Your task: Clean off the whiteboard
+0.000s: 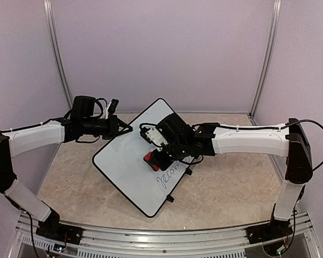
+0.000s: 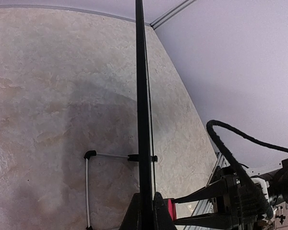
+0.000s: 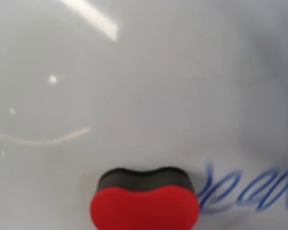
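With the left claw (image 1: 123, 128) pinched on the rim of the whiteboard (image 1: 124, 166) set askew on the worktop (image 1: 226, 188), the right claw (image 1: 153, 161), seemingly gripping the red eraser (image 3: 145, 203), should sweep flat across the blue writing (image 1: 171, 178).

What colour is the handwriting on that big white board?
Blue handwriting on the white whiteboard; right wrist view shows it best.

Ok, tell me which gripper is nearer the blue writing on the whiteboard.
Right. The right gripper holds the red eraser on the whiteboard, just beside the blue writing; the left gripper clamps the board's far-left edge, well away from it.
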You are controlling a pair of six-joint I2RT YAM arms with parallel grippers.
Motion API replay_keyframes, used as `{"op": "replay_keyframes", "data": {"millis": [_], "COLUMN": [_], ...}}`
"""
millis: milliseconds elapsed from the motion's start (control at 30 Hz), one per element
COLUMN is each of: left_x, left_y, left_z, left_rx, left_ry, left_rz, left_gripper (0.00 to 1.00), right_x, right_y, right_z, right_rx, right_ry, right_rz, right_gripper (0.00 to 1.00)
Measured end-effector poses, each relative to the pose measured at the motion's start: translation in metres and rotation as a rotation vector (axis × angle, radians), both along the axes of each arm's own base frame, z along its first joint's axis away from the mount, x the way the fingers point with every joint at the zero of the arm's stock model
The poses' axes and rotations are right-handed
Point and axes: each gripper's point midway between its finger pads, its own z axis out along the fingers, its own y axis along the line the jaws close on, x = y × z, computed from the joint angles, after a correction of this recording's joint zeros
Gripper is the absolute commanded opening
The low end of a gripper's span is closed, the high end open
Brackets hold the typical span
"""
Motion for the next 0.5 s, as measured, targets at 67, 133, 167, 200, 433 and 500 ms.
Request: {"op": "replay_keyframes", "data": {"millis": [67, 133, 167, 200, 433, 500], "left_x": [0.0, 0.0, 0.0, 0.0, 0.0, 0.0], "left_y": [0.0, 0.0, 0.0, 0.0, 0.0, 0.001], "left_z": [0.0, 0.0, 0.0, 0.0, -0.001, -0.001], "left_rx": [-0.001, -0.002, -0.001, -0.001, -0.001, 0.0], "left_ry": [-0.001, -0.001, -0.001, 0.0, 0.002, 0.003], "left_rz": [-0.003, -0.003, -0.003, -0.001, 0.003, 0.006], "left_gripper": [0.0, 0.0, 0.0, 0.0, 0.0, 0.0], "right_x": [0.006, 0.009, 0.011, 0.012, -0.001, -0.004], "right_y": [0.001, -0.001, -0.003, -0.004, -0.04, -0.045], "right_z": [0.004, 0.004, 0.002, 0.0, -0.034, -0.041], "right_rx": [0.013, 0.014, 0.013, 0.015, -0.027, -0.041], "right_ry": [-0.005, -0.004, -0.001, 0.001, 0.045, 0.058], "right_rz": [-0.003, -0.008, -0.011, -0.013, -0.033, -0.034], "right_gripper": [0.21, 0.21, 0.21, 0.21, 0.21, 0.21]}}
